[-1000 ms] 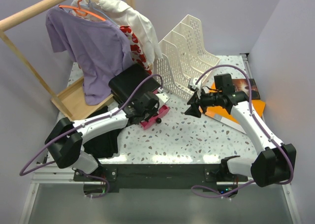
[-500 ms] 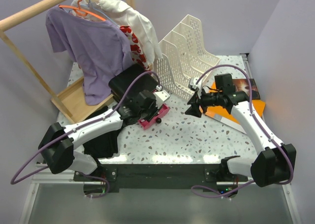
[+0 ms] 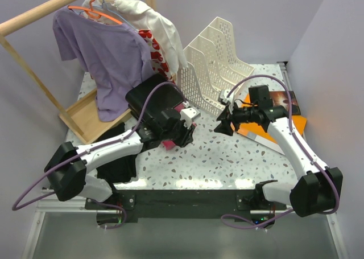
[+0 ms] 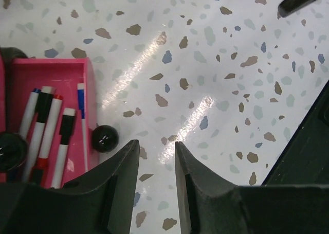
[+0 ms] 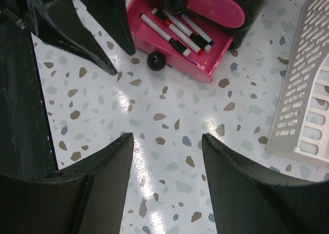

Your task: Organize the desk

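Markers [image 5: 177, 31], cylindrical, fill glossy, perhaps plastic, pink drawer [image 5: 177, 60] on speckled desk [image 5: 175, 141].

Glossy terrazzo desk [image 4: 231, 49], shiny pink plastic drawer [image 5: 191, 68], perforated white plastic rack [image 3: 216, 48].

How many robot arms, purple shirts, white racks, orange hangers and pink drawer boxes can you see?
Robot arms: 2
Purple shirts: 1
White file racks: 1
Orange hangers: 1
Pink drawer boxes: 1
Total: 6
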Tool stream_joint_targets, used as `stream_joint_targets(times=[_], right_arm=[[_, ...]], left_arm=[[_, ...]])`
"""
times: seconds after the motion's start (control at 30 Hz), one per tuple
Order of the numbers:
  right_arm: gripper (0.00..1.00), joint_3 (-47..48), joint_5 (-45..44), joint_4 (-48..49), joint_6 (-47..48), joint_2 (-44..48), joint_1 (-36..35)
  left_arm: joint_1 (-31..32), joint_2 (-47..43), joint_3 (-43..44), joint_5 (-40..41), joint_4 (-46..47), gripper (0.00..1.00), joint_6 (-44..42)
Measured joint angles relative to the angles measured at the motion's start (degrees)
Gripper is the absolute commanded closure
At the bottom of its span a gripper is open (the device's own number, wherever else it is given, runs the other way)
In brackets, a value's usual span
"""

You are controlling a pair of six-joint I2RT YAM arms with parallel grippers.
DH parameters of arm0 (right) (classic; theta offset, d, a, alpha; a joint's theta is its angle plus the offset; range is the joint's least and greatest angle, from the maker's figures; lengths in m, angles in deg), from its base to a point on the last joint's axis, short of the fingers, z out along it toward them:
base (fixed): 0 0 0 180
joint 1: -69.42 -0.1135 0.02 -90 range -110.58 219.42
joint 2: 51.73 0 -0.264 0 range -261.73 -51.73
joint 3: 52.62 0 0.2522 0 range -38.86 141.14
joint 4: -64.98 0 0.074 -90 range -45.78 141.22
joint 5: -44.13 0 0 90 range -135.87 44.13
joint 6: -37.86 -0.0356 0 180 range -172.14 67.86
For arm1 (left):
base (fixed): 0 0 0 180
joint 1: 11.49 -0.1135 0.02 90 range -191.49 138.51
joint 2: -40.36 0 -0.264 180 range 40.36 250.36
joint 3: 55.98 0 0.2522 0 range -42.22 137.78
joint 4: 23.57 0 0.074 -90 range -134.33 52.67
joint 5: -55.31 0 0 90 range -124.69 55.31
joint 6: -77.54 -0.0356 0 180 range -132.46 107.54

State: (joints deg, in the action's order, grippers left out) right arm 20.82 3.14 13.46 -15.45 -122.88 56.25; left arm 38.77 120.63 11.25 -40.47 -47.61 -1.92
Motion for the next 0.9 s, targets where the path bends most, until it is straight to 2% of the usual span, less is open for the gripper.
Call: stream_joint_targets(times=[0.3, 0.6, 0.9], right_arm=[[0.4, -0.04, -0.02, 0.0, 0.15, 0.37, 0.13], [0.4, -0.07, -0.02, -0.02, 0.24, 0.37, 0.13], [0.4, -0.07, -0.02, -0.02, 0.35, 0.37, 0.13]], left_arm=[[6.97, 7.87, 0.13, 5.73, 0.79, 0.62, 1.05], [7.17, 13.14, 1.05, 12.9, -0.17, 0.63, 0.85], [7.17, 14.27, 1.07, 18.56, -1.81, 0.61, 0.61]])
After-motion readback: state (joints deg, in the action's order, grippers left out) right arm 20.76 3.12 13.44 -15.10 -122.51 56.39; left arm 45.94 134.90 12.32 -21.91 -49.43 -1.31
